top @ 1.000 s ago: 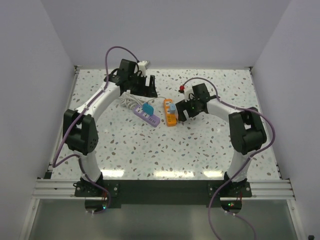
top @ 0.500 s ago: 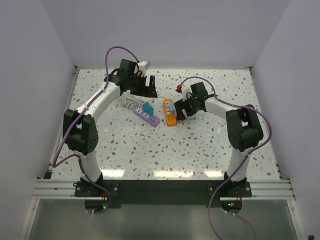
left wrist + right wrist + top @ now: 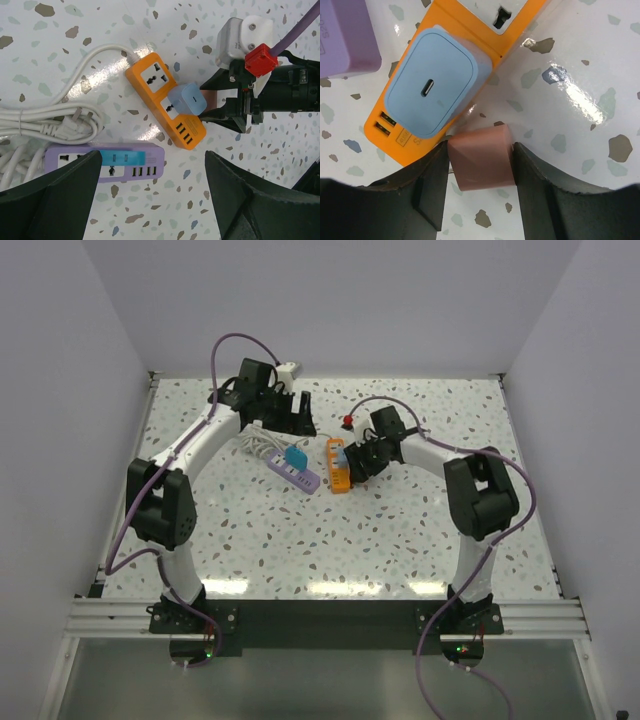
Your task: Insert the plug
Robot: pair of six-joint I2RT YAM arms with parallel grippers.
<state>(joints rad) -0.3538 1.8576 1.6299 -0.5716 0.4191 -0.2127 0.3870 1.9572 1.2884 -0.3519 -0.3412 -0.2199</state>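
Now the right hand (image 3: 361, 462) holds the plug (image 3: 482, 162) nearer the orange strip (image 3: 341, 470).

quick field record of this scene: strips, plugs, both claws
orange strip: flat on table, white cord attached
blue charger: sitting in orange strip's second socket; how deep it sits cannot be told
purple strip: beside orange strip, not touching it
cord bundle: coiled next to purple strip
right claw: closed on pink plug, low by orange strip's usb end
left claw: open, holding nothing, above the strips
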